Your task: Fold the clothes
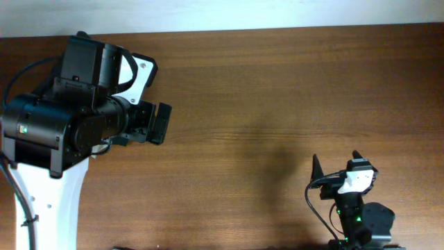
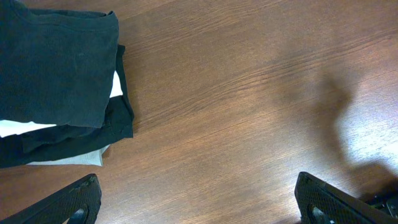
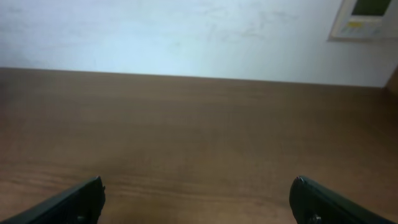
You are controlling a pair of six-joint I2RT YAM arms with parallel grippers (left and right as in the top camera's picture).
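A very dark teal folded garment (image 2: 56,62) lies on top of a stack at the upper left of the left wrist view; no lettering shows on it. Under it are a white layer (image 2: 15,128), a black layer (image 2: 115,121) and a pale grey-beige layer (image 2: 81,158). The stack is hidden in the overhead view, under my left arm. My left gripper (image 2: 199,205) is open and empty above bare wood, to the right of the stack; it also shows in the overhead view (image 1: 156,123). My right gripper (image 3: 199,199) is open and empty, low over the table (image 1: 336,165).
The wooden table (image 1: 277,90) fills the overhead view. A white wall (image 3: 186,31) rises behind its far edge, with a wall panel (image 3: 364,18) at the upper right of the right wrist view. My left arm's body (image 1: 62,118) covers the table's left side.
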